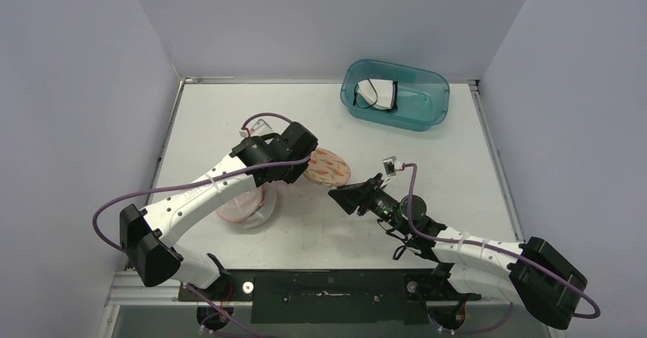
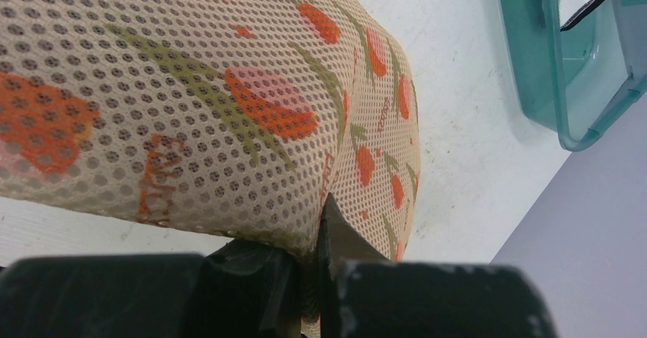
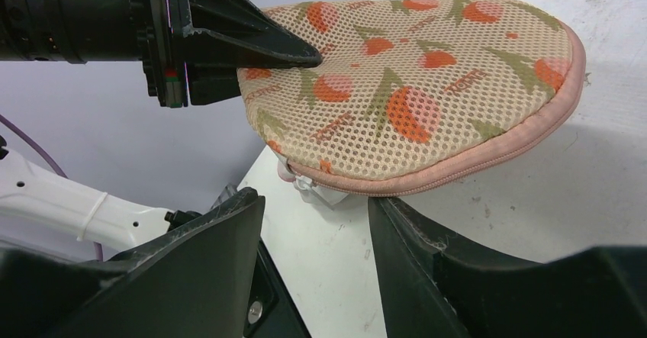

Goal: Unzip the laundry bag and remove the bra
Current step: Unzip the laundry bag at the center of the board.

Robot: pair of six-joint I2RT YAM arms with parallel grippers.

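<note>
Near the middle of the desk (image 1: 458, 170), the laundry bag (image 1: 329, 167) is clamped at its left edge by the left pincer (image 1: 307, 162), with the pink zipper (image 3: 473, 162) closed along the near seam. The right pincer (image 3: 314, 201), spread wide, faces that seam. What appears to be the pull tab (image 3: 299, 185) should be centred between its fingers (image 3: 217, 262) before closure; mesh must not be pinched. Counter-tension is supplied by the left clamp.

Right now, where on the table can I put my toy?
Bare table lies right, between the teal bin and the right arm, and in the far left corner. The middle is crowded: left gripper and right gripper at the laundry bag.
</note>
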